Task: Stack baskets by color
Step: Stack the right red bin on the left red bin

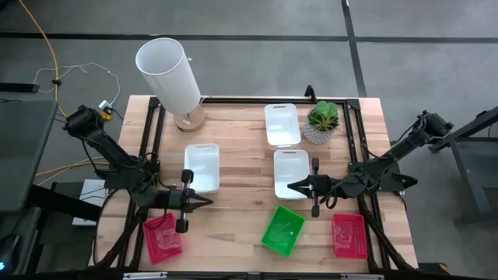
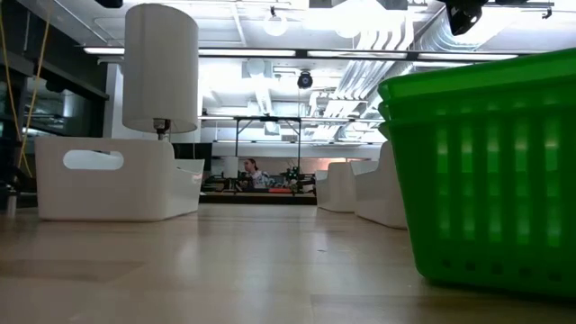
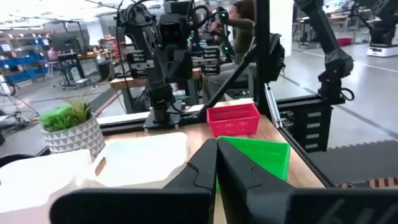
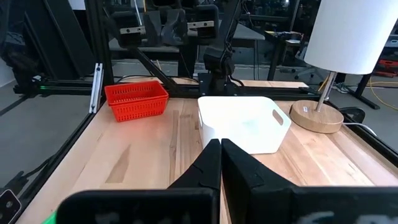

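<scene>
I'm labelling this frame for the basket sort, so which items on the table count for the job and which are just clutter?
Part of the job:
- white baskets: left, back, middle
- green basket
- red baskets: left, right

Just lying about:
- lamp with the white shade
- potted plant

Grey concrete floor point(image 1: 257, 62) crossed by dark seams around a light wooden desk point(image 1: 241, 210) framed in black rails, with bright ceiling lights point(image 2: 274, 25), exposed white ducts point(image 2: 405, 45) and distant workbenches point(image 2: 261, 184) beyond.
</scene>
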Tool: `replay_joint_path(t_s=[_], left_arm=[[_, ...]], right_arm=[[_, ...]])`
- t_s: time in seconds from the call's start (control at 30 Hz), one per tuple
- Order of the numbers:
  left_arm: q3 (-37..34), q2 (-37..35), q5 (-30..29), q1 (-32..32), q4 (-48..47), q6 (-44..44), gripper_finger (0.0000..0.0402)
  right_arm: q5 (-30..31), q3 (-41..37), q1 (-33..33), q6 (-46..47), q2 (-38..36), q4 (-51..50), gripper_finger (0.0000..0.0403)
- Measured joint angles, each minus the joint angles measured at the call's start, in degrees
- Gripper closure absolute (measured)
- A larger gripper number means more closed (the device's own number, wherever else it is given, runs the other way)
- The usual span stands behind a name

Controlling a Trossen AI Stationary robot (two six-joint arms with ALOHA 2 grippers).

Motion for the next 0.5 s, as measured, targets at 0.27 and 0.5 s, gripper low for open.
replay_joint_path(t_s=[0.27,0.5], left_arm=[[0.0,0.33,8.35,3.79,-0.16,-1.09,0.0401],[0.0,0.33,8.76,4.35,-0.17,-1.55,0.0401]], right_arm=[[-8.78,0.0,-0.15,7.23,0.0,11.07,0.0403],[-10.45,9.87,3.52,15.94,2.52,-6.11,0.0364]])
